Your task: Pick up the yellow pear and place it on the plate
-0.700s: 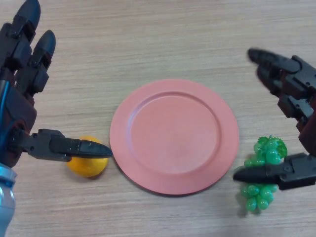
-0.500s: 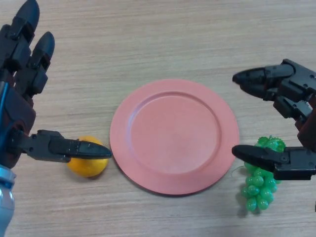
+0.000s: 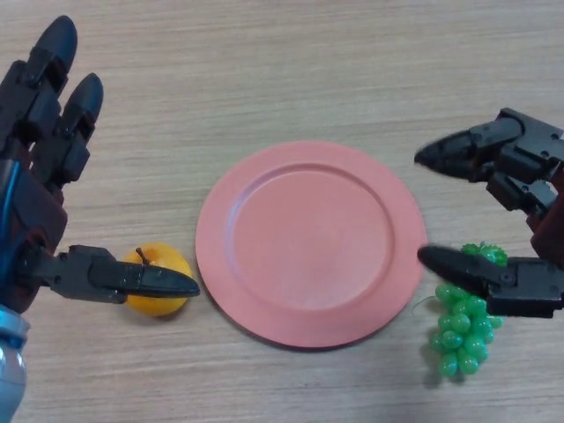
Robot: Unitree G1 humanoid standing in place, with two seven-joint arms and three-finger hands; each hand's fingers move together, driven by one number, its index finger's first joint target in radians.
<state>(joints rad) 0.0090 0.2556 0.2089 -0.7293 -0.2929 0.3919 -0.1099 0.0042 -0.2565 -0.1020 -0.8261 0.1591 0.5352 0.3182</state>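
While the yellow pear (image 3: 157,280) sits on the counter (image 3: 264,70) just left of the pink plate (image 3: 310,242), the left hand (image 3: 40,198) hovers over it, fingers released. Right hand (image 3: 529,220) is spread too, above green grapes (image 3: 460,330).

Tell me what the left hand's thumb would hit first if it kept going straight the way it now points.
It points toward the rim of the pink plate, but whether it would hit that or pass over it is unclear. The left hand has its thumb across the yellow pear in the image, tip aimed right toward the plate edge; its height above the table is unclear.
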